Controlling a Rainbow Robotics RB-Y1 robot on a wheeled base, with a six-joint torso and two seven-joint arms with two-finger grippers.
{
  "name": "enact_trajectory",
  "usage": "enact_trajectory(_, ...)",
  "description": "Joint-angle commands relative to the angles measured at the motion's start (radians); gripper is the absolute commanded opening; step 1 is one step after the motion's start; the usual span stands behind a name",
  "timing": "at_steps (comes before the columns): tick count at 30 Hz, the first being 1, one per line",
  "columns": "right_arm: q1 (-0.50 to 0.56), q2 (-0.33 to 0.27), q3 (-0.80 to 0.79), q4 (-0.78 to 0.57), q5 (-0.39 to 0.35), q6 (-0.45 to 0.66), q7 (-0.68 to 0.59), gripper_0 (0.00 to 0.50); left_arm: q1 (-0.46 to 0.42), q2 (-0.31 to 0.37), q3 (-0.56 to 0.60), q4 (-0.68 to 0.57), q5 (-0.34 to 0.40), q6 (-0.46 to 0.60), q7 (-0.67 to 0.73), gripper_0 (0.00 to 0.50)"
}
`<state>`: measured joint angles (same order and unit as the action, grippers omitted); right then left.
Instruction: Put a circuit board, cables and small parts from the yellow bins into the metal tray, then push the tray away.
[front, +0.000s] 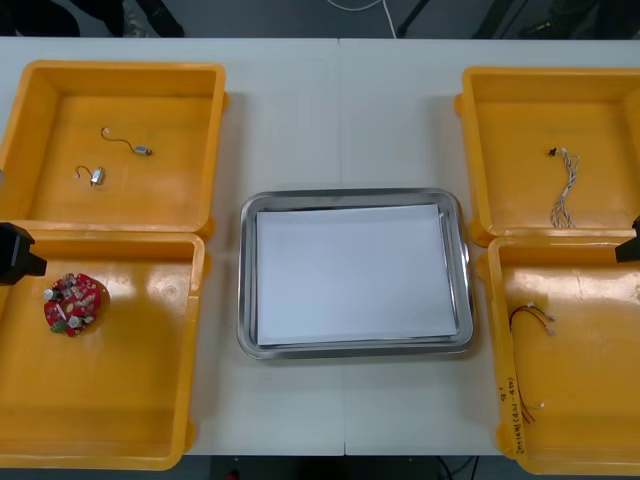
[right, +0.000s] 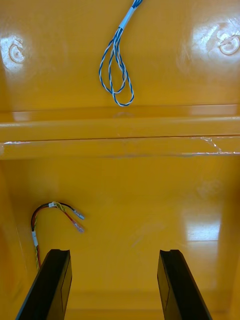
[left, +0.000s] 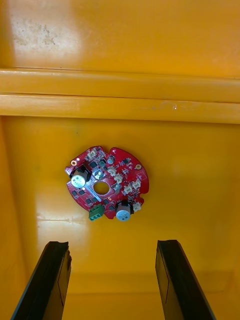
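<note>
Left gripper spread, poised over circuit board in near left yellow bin — lined up to straddle it. Right gripper spread over near right bin, red and yellow cable beside one finger — likely later pick. Metal tray unloaded.

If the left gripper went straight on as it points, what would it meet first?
Likely the round red circuit board, ahead of the left gripper on the yellow bin floor, between its open fingers; depth unclear, perhaps bare floor first.
</note>
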<state>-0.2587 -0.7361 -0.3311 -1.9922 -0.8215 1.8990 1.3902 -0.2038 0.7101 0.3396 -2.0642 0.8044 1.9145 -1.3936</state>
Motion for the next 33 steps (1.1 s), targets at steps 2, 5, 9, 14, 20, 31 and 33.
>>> enact_trajectory(2,0.038,-0.04,0.003,-0.03,-0.01,-0.047,0.039,0.5,-0.017,0.016,0.003,-0.005,0.021,0.005,-0.105,0.5)
enact_trajectory(5,0.067,-0.04,0.02,-0.03,-0.015,-0.083,0.043,0.5,-0.017,0.025,0.003,-0.005,0.03,0.005,-0.113,0.5)
enact_trajectory(9,0.099,-0.04,0.053,-0.03,-0.013,-0.127,0.046,0.5,-0.017,0.034,0.003,-0.005,0.045,0.005,-0.125,0.5)
enact_trajectory(14,0.145,-0.039,0.098,-0.03,-0.018,-0.186,0.038,0.5,-0.016,0.042,0.003,-0.005,0.062,0.005,-0.154,0.5)
enact_trajectory(20,0.168,-0.02,0.126,-0.03,-0.011,-0.205,0.046,0.5,-0.002,0.06,0.003,-0.005,0.07,0.005,-0.237,0.5)
enact_trajectory(31,0.168,0.017,0.193,-0.016,0.019,-0.251,0.039,0.5,0.069,0.112,0.003,-0.005,0.102,0.005,-0.415,0.5)
enact_trajectory(33,0.171,0.03,0.198,-0.01,0.03,-0.264,0.044,0.5,0.086,0.121,0.003,-0.005,0.11,0.005,-0.452,0.5)
